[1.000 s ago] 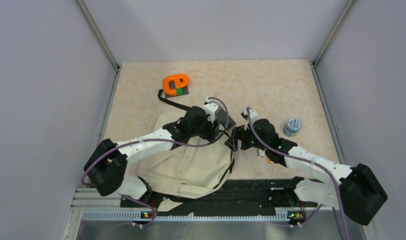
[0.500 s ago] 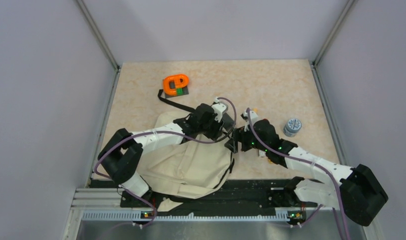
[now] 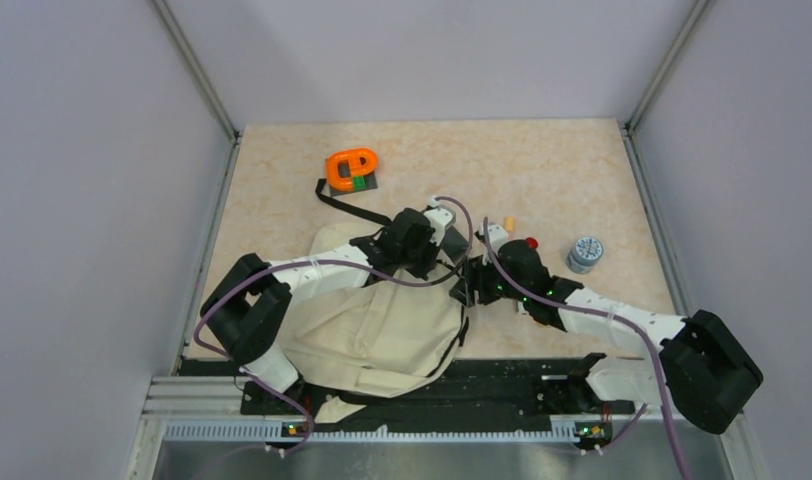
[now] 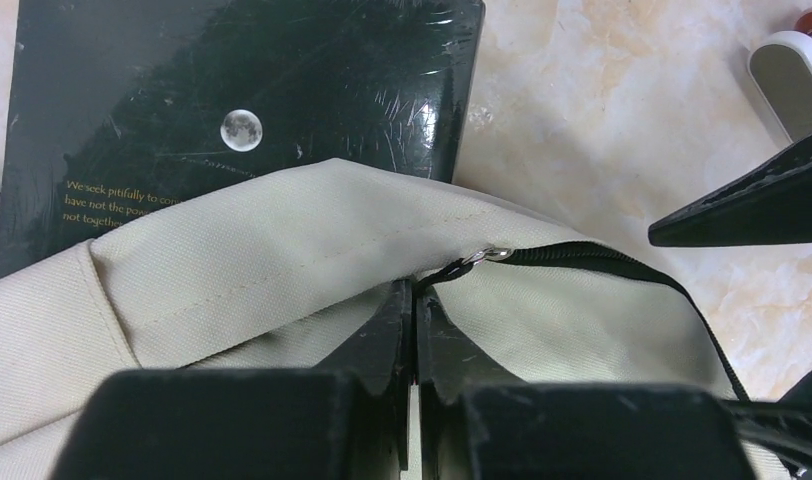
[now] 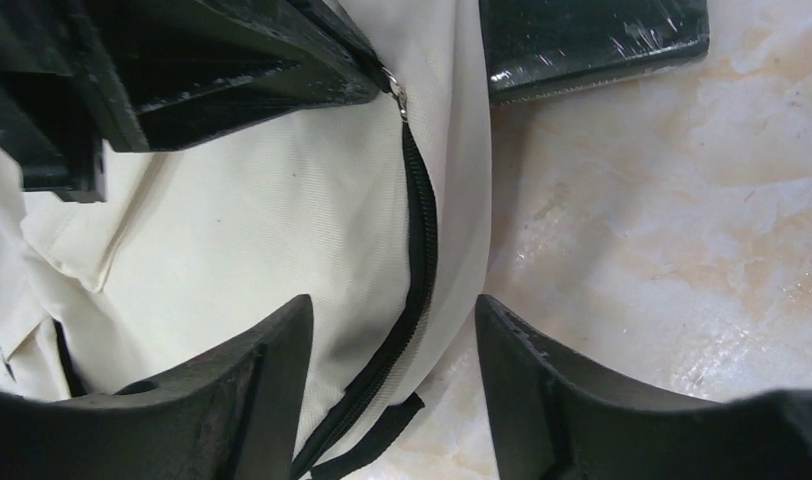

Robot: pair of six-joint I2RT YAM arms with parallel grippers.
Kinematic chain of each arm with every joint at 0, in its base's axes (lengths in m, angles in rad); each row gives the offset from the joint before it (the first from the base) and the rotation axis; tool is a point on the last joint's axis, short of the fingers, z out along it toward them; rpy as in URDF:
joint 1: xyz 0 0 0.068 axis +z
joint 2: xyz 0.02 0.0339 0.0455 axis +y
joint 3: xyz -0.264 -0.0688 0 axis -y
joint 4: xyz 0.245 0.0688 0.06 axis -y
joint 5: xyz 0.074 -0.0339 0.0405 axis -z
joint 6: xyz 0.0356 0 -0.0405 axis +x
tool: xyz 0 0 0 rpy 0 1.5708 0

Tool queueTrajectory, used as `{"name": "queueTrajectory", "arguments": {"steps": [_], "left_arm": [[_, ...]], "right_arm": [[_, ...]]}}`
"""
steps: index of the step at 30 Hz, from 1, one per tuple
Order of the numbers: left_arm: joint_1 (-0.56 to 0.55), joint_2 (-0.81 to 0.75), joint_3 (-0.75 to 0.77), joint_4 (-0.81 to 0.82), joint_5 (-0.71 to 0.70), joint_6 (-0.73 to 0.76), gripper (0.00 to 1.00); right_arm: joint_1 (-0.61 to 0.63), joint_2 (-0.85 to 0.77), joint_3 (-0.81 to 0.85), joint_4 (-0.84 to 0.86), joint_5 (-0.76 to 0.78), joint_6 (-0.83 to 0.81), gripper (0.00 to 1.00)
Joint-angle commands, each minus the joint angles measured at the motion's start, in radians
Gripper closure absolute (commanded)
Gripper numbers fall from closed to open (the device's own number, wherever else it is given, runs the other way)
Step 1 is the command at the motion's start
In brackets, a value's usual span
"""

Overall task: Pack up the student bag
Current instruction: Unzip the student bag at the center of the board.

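The student bag [image 3: 372, 325] lies flat on the table [image 3: 542, 170], close to the near edge and in front of the left arm. Its beige cloth is upward and the zipper [image 5: 422, 230] looks closed.

The left gripper [image 4: 414, 300] is brought fully together. Its tips pinch the small black zipper pull [image 4: 460, 268] at the far corner of the bag. I hold it there because the pull is the only part that can draw the slider along the black teeth. How firmly the tab sits between the tips I cannot say for sure, since the fingers themselves cover it in the left wrist view.

The right gripper [image 5: 392, 320] stands wide apart and has hold of nothing. Its two fingers are on either side of the zipper line, one over the cloth and one over the table at the bag's right edge. I judge this is for pressing or catching the cloth, so that the soft bag does not slide after the left arm when it pulls.

A dark book [image 4: 242, 120] in shiny wrap lies partly under the bag's edge, just beyond the pull, and I take it as a thing to pack. An orange object [image 3: 351, 168] and a small grey round container [image 3: 585, 252] lie apart from the bag. Packing itself is not yet begun, because the opening comes first.
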Motion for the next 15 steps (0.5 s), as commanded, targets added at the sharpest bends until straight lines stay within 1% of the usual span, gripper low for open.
{"name": "queueTrajectory", "arguments": {"steps": [1,3,4,6,8,11,15], "left_arm": [[0.001,-0.020,0.023,0.004,0.005,-0.009,0.99],[0.002,-0.030,0.019,0.004,0.007,-0.009,1.00],[0.002,-0.034,0.017,0.003,0.004,-0.009,1.00],[0.001,-0.039,0.020,-0.011,-0.019,-0.012,1.00],[0.002,-0.043,0.026,-0.033,-0.070,-0.020,1.00],[0.003,-0.052,0.035,-0.068,-0.147,-0.037,1.00],[0.012,-0.067,0.034,-0.099,-0.202,-0.058,1.00]], "right_arm": [[0.017,0.037,0.021,0.047,0.040,0.004,0.45],[0.023,0.051,0.030,0.045,0.052,0.001,0.59],[0.026,0.054,0.031,0.047,0.059,0.000,0.69],[0.032,0.056,0.035,0.046,0.083,0.008,0.87],[0.036,0.051,0.038,0.032,0.117,0.018,1.00],[0.038,0.036,0.036,0.005,0.157,0.030,1.00],[0.038,0.008,0.029,-0.016,0.219,0.038,1.00]]}}
